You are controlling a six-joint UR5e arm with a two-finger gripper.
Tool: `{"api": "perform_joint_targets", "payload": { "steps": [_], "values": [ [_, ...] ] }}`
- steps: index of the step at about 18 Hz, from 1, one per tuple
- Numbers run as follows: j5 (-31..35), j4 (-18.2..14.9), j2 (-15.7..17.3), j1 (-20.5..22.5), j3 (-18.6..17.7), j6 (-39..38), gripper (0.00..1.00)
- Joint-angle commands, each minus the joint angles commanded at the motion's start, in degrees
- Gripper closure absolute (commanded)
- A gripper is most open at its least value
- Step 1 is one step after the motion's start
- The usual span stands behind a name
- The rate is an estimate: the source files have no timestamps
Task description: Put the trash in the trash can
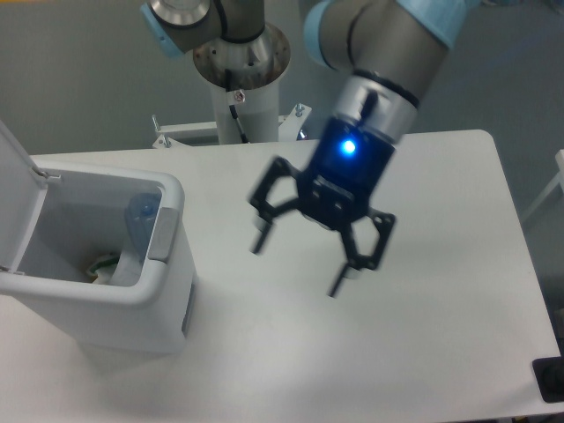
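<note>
The white trash can (163,291) stands at the left of the table with its lid (16,194) swung open. Inside it a crushed clear bottle (139,231) with a bluish cap leans against the right wall, and a crumpled whitish wrapper (104,266) lies at the bottom beside it. My gripper (298,266) hangs over the middle of the table, well to the right of the can, open and blurred by motion, with nothing between its fingers.
The arm's base column (240,84) rises behind the table's far edge. A grey panel (160,235) sits on the can's right rim. A dark object (550,381) shows at the lower right corner.
</note>
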Motion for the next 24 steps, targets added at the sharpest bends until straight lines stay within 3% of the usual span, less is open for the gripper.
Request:
{"api": "perform_joint_targets", "payload": {
  "steps": [3, 10, 13, 17, 24],
  "values": [
    [4.81, 0.00, -2.90, 0.37, -2.30, 6.16, 0.00],
    [29.60, 0.00, -3.61, -0.60, -2.30, 11.27, 0.00],
    [31.37, -0.35, -3.79, -1.04, -3.00, 11.45, 0.00],
    [40.15, -0.79, -3.70, -2.53, -4.06, 15.58, 0.00],
    [45.35, -1.05, -4.75, -3.94, -5.03, 15.67, 0.00]
  ]
}}
